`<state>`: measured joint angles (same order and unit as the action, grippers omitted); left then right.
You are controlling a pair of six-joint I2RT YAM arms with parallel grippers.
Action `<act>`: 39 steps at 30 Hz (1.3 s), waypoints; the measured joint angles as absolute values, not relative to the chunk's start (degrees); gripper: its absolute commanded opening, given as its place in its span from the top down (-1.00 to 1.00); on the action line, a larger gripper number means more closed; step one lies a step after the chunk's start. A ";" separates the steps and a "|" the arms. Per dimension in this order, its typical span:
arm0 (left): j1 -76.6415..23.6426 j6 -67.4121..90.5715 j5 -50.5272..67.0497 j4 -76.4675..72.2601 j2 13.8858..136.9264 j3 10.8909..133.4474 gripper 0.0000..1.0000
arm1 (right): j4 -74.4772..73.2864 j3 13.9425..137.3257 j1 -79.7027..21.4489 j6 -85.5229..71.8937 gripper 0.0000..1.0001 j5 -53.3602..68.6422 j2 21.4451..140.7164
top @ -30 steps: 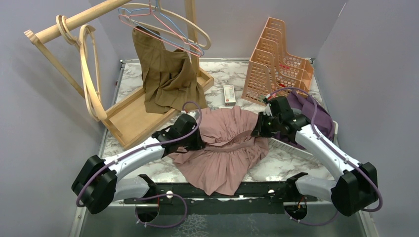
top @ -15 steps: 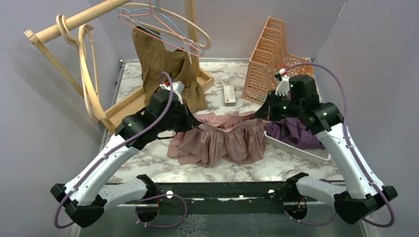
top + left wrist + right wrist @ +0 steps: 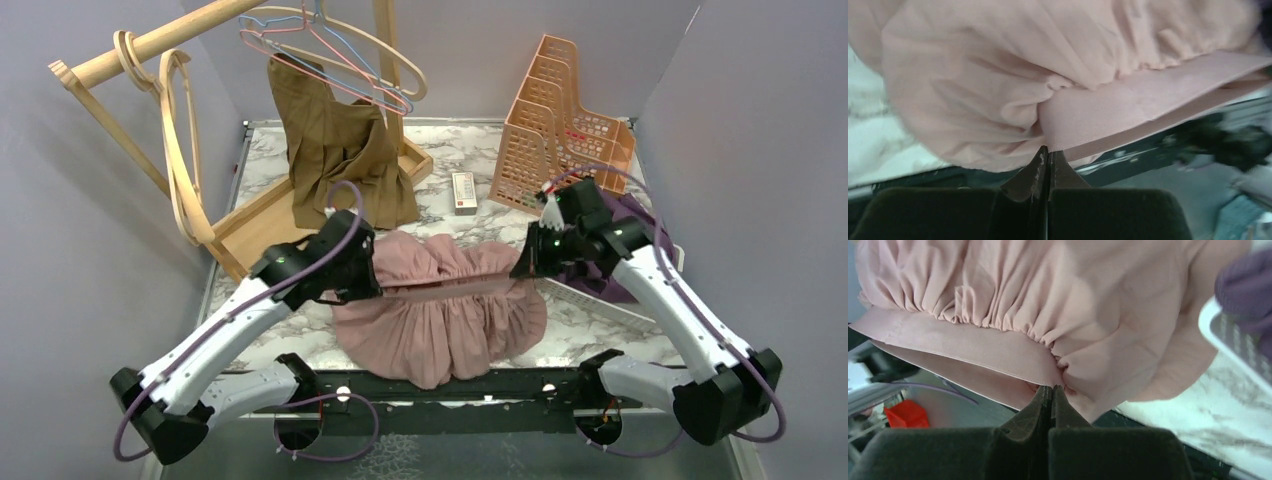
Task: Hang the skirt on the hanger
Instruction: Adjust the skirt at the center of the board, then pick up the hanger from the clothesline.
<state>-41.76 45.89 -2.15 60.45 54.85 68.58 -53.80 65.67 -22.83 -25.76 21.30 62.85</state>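
The left jaws and the right jaws each clamp one end of the pink skirt [image 3: 440,325], its waistband [image 3: 455,289] stretched over the tabletop [image 3: 590,335].

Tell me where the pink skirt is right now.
Top view: the pink skirt hangs centre-table near the front edge, its waistband stretched between the left end effector and the right end effector, in front of the brown garment.

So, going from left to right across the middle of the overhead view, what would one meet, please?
Left hand, shut on the waistband → pink skirt → right hand, shut on the waistband's other end → white basket.
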 measured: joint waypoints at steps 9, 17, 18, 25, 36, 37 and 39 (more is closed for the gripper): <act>-41.74 46.68 0.36 56.60 57.32 55.09 1.00 | -47.55 54.57 -22.98 -27.59 0.98 21.56 66.28; -38.98 44.27 -6.00 55.35 59.48 59.64 1.00 | -38.04 57.19 -22.96 -27.40 0.98 20.80 68.45; -38.33 43.94 -6.87 55.16 59.59 60.05 1.00 | -37.06 57.17 -22.96 -27.38 0.98 20.80 68.86; -34.44 40.88 -9.72 52.27 60.84 61.32 0.89 | -29.65 56.12 -23.66 -25.69 0.43 20.84 71.81; -32.23 36.03 -8.14 48.05 63.24 57.39 0.11 | -22.74 70.43 -24.08 -18.52 0.08 22.11 77.08; -32.03 35.64 -8.05 47.79 63.05 57.39 0.10 | -21.21 72.49 -24.29 -17.93 0.15 22.61 77.62; -31.81 34.65 -7.90 47.40 62.61 57.41 0.08 | -17.30 76.66 -25.10 -16.99 0.30 23.64 79.29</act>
<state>-31.81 34.65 -7.90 47.40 62.61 57.41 -17.30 76.66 -25.10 -16.99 23.64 79.29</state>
